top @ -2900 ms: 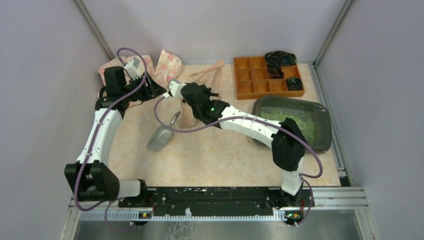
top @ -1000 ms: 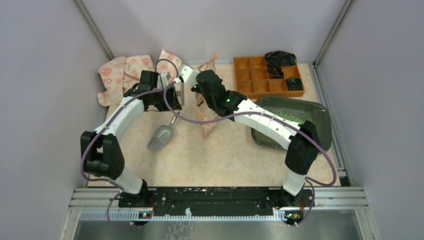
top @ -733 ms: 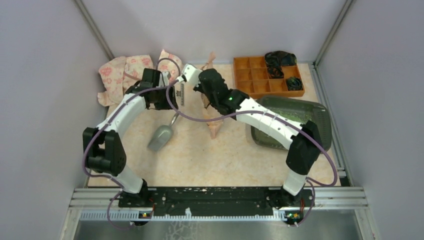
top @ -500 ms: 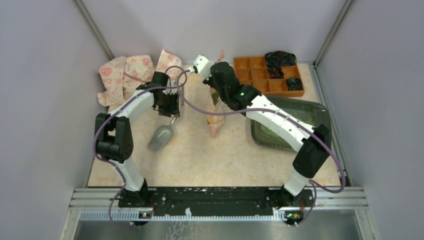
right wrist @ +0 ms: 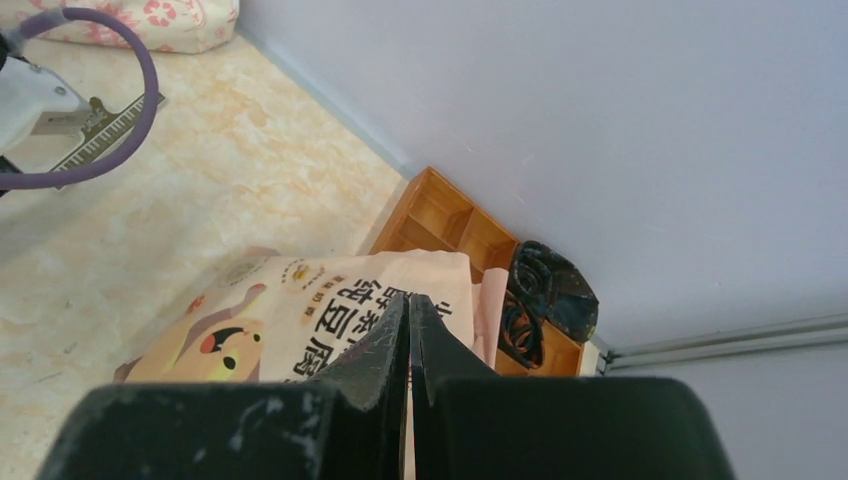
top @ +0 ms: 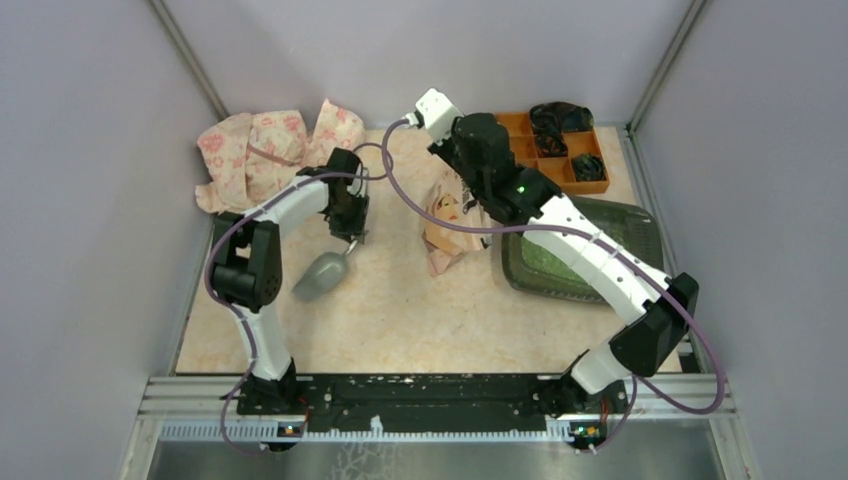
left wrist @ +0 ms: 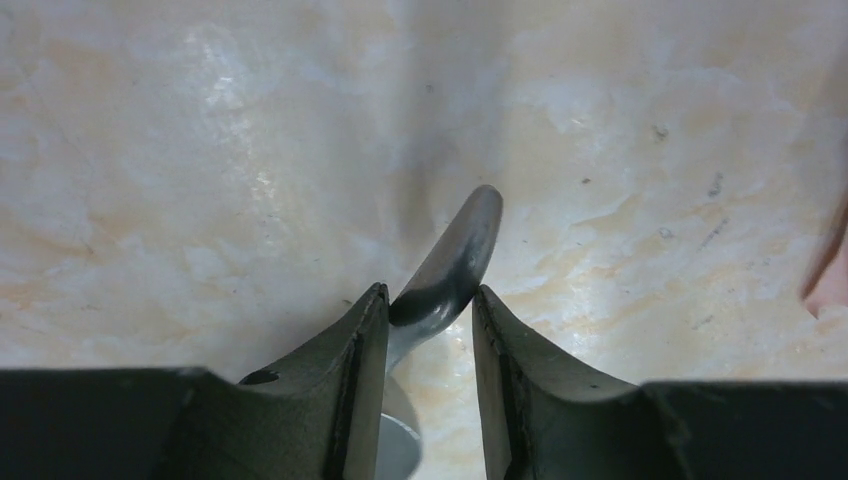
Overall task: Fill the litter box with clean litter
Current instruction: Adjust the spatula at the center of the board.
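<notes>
Left tool (left wrist: 428, 292): about a third open, with its fingers astride the handle (left wrist: 455, 255) of the grey scoop (top: 322, 276). One finger seems to touch the handle and I see a gap at the other, so I judge it not yet clamped.
Right tool (right wrist: 410, 300): pinched fully together on the top edge of the pink bag (top: 445, 222), which hangs from it over the middle of the worktop (top: 400, 320).
Litter box (top: 640, 250): by the worktop's right edge, long axis running left to right, with some clean litter (top: 545, 262) already in it.
Key relation: the bag hangs just beside the box's left end, so the box lies to the right of my right tool, and that arm is the nearer one.
Scoop axis: bowl toward the near-left corner, handle toward the far edge, well apart from the box.
My call: carry the bag rightward over the rim before tipping.
</notes>
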